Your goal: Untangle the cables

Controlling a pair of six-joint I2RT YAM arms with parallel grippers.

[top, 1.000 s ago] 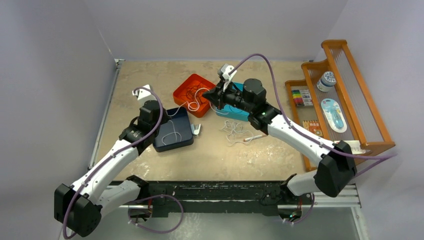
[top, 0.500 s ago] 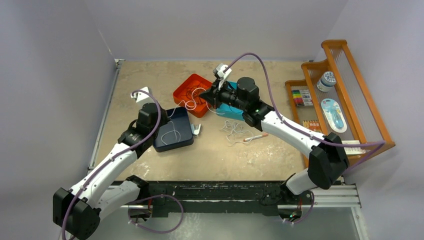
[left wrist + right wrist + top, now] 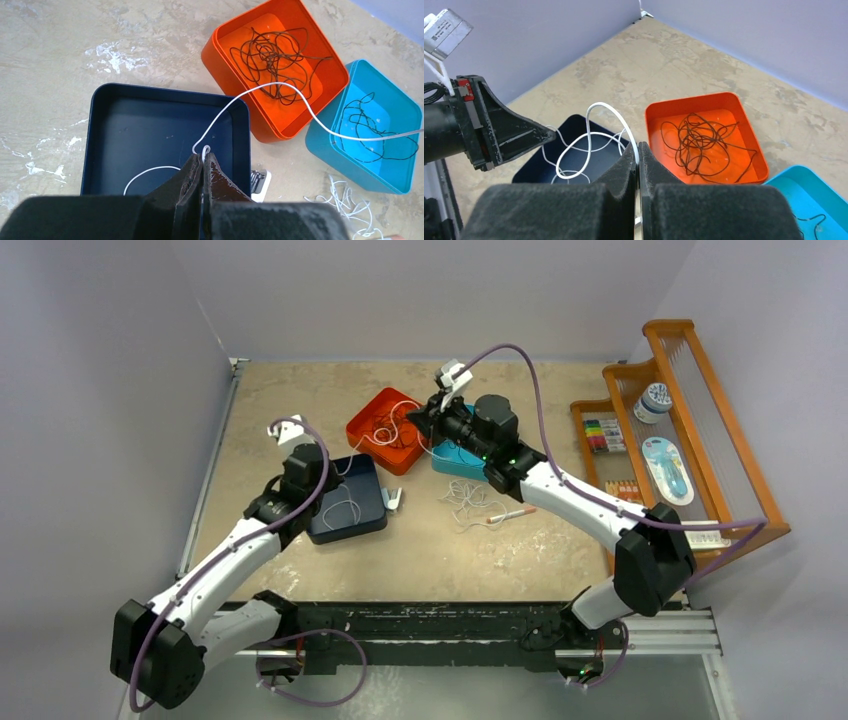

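White cable [image 3: 280, 90] is pinched by both closed claws: left gripper [image 3: 202, 161] above the navy tray [image 3: 140, 130], right gripper [image 3: 638, 150] near the orange tray [image 3: 691, 100]. Step in hand, by judgement: laying this freed strand into the navy tray. The next move likely calls for lowering, then releasing. Brown cable [image 3: 275, 55] and black cable [image 3: 372, 125] lie sorted; a whitish bundle [image 3: 470, 502] lies on the table [image 3: 300, 390].

A white cable [image 3: 385, 426] spans navy tray [image 3: 372, 492] to orange tray [image 3: 362, 428]; loose cables [image 3: 467, 502] lie on the desk [image 3: 430, 552] beside a pen [image 3: 508, 514].
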